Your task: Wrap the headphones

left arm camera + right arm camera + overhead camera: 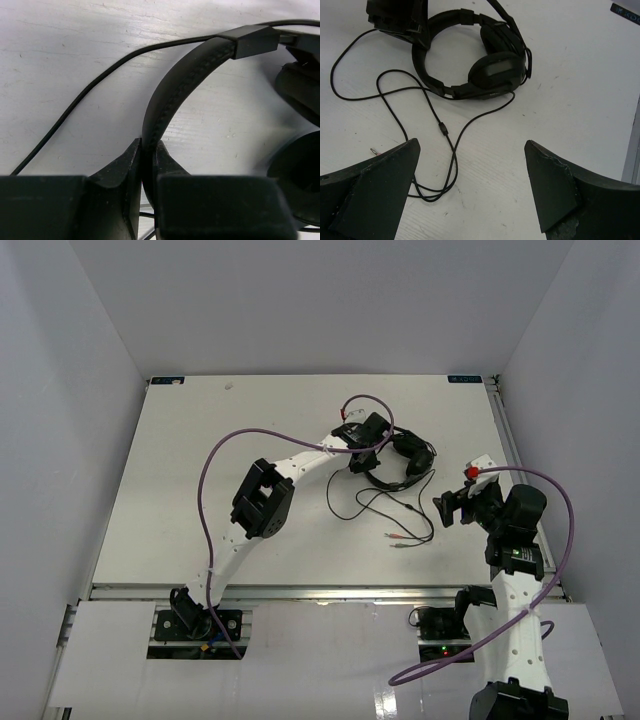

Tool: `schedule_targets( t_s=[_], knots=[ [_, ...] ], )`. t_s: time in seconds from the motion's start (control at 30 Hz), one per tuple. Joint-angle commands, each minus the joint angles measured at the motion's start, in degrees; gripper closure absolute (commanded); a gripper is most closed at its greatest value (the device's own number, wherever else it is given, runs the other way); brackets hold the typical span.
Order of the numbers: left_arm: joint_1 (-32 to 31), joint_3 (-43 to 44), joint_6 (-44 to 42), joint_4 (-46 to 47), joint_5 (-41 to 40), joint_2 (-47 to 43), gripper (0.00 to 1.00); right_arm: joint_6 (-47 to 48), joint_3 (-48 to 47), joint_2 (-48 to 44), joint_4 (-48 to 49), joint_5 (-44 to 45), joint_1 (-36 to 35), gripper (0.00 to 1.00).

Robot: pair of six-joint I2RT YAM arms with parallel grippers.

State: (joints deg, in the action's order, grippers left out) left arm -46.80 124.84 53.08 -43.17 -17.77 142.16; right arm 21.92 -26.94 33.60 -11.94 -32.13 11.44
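The black headphones (402, 462) lie on the white table at the back right. Their thin cord (385, 508) loops toward the front and ends in plugs (397, 540). My left gripper (362, 448) is shut on the headband (165, 95), pinched between its fingers in the left wrist view. My right gripper (447, 510) is open and empty, hovering to the right of the cord. In the right wrist view the headphones (485, 65) are ahead, and the cord (447, 145) runs down between the spread fingers (547, 185).
Purple robot cables (215, 480) arc over both arms. The table's right edge rail (510, 455) runs close to the right arm. The walls enclose the table on three sides.
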Motion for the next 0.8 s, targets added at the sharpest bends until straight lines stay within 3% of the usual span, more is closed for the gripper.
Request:
schedule_targets(
  t_s=[0.0, 0.3, 0.43, 0.67, 0.77],
  knots=[
    [1.3, -1.4, -5.9, 1.7, 0.3, -6.0, 0.99, 1.3, -0.7, -3.1, 0.9, -6.3, 0.4, 0.09],
    [2.4, -7.3, -17.3, 1.9, 1.5, -20.5, 1.00, 6.8, -0.3, -9.8, -1.3, -16.7, 0.4, 0.08],
    [2.6, -13.6, -22.2, -0.5, 0.4, -31.2, 1.00, 14.7, -4.3, -13.5, -7.7, -28.5, 0.4, 0.08],
    [4.5, -29.5, -26.6, -1.9, 1.3, -48.3, 1.00, 36.4, -19.7, -0.2, -28.3, -37.3, 0.4, 0.08],
    [6.2, -33.2, -27.7, -3.3, 3.8, -54.2, 1.00, 42.9, -22.9, 4.2, -31.4, -39.7, 0.3, 0.09]
  ],
)
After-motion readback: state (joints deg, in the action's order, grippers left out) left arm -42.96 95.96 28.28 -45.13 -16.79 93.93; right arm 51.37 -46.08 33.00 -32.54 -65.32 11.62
